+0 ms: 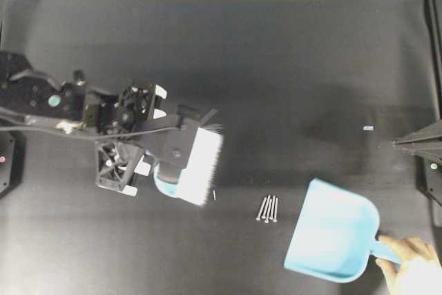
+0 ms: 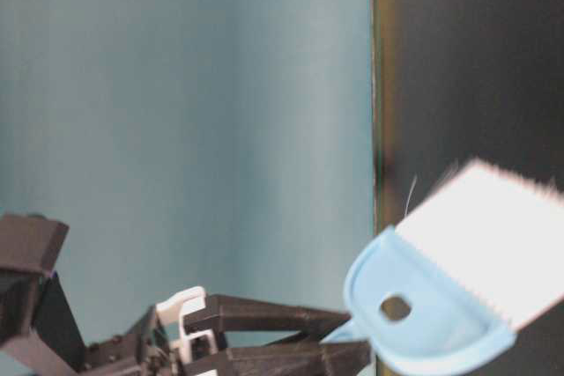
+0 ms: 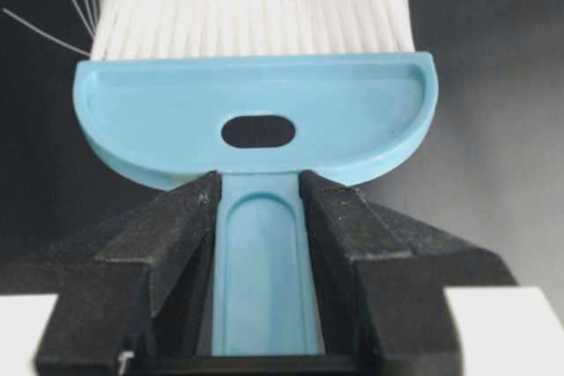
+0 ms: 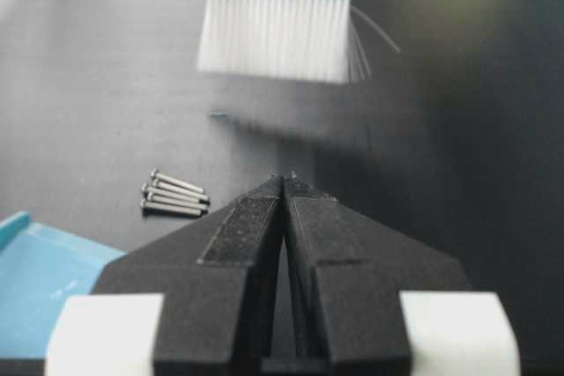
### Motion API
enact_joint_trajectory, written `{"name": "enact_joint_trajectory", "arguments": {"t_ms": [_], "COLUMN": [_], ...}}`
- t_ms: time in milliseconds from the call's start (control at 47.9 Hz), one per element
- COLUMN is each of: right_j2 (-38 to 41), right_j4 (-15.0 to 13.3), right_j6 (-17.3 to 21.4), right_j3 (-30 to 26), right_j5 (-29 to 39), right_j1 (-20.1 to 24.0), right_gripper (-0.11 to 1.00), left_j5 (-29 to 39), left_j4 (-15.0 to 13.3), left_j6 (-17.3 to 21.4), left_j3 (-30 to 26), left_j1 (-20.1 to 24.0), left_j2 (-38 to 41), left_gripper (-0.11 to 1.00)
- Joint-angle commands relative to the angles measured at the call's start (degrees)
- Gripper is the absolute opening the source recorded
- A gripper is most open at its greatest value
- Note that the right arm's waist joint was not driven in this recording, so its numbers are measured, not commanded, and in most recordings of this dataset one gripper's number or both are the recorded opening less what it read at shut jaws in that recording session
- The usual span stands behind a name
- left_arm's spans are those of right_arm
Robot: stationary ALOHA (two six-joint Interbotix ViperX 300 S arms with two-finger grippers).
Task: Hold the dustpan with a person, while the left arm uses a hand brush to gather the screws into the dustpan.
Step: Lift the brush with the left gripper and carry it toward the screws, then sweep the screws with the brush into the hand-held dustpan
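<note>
blue hand brush (image 3: 256, 121) clamped in left hand (image 3: 260, 209), right hand (image 4: 284, 184) together, no writing visible

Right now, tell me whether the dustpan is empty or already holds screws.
Empty. The dustpan shows a bare blue floor in the overhead view, and the screws lie bunched on the table just left of its front edge.

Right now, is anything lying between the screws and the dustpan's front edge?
Nothing visible. Bare black table separates the screws from the dustpan. The hand brush sits on their far side, with one stray sliver nearby.
</note>
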Motion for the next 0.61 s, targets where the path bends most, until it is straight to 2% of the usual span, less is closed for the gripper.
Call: {"name": "enact_joint_trajectory", "arguments": {"t_ms": [0,585], "right_j2": [0.4,0.3], "right_j4": [0.1,0.1], "right_j6": [0.1,0.1], "right_j3": [-0.4,-0.3], "right_j5": [-0.5,-0.5], "right_j1": [0.0,0.0], "right_gripper": [0.0,0.0], "left_j5": [4.7,3.0], "left_j4": [0.1,0.1], "left_j6": [0.2,0.5], "left_j3": [-4.6,-12.1], "left_j1": [0.4,-2.2], "left_j2": [1.8,14.1], "left_gripper": [0.3,0.3]}}
